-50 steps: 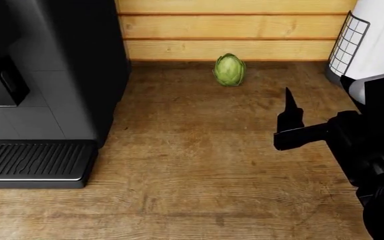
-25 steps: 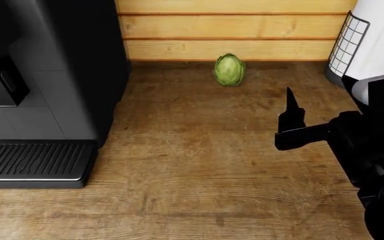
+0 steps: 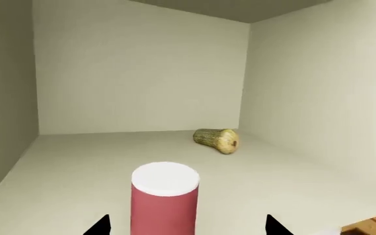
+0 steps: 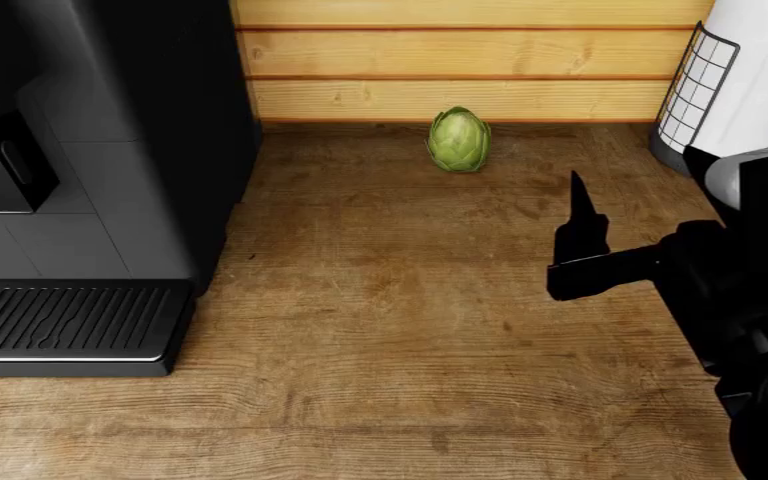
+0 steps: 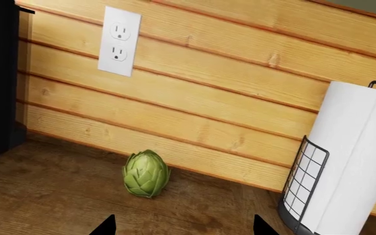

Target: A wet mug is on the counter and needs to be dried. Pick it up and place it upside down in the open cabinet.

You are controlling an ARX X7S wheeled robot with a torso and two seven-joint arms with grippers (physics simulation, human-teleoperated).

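In the left wrist view the dark-pink mug (image 3: 164, 199) stands upright as a cylinder on the floor of the open white cabinet (image 3: 77, 161), with a flat white face on top. My left gripper (image 3: 184, 226) is open. Its dark fingertips (image 3: 100, 227) show on either side of the mug with a gap on both sides. My right gripper (image 4: 579, 225) hovers over the brown wood counter (image 4: 398, 320) at the right, open and empty; it also shows in the right wrist view (image 5: 182, 227). The mug and my left gripper are out of the head view.
A green-tan squash (image 3: 217, 140) lies at the cabinet's back right. A green leafy ball (image 4: 459, 139) sits by the wooden back wall. A black coffee machine (image 4: 104, 150) with a drip tray (image 4: 71, 325) stands at the left. A paper-towel holder (image 4: 738, 80) stands at the right.
My right gripper has barely shifted over the counter. The green leafy ball and the coffee machine have not moved.
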